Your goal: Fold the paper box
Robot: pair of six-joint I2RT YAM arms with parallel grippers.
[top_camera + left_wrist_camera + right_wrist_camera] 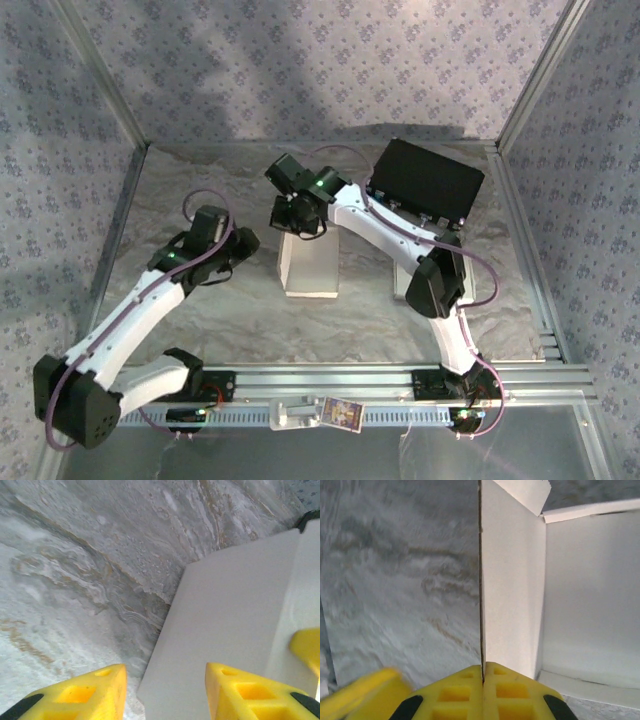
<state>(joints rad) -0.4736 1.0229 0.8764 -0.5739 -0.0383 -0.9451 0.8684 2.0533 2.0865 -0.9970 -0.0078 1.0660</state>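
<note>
At mid-table paper box (312, 270) runs near-to-far; right gripper (482, 672) pinches its wall; left gripper (164, 682) gapes.

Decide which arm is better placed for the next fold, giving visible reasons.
Right, probably: the right hand is shut on an upright wall of the paper box; the left hand hangs open beside it.

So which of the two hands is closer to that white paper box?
Right. The right hand is pinching an upright wall of the paper box, so it's touching it. The left hand sits open just off the box's left side, close but apparently not gripping it.
</note>
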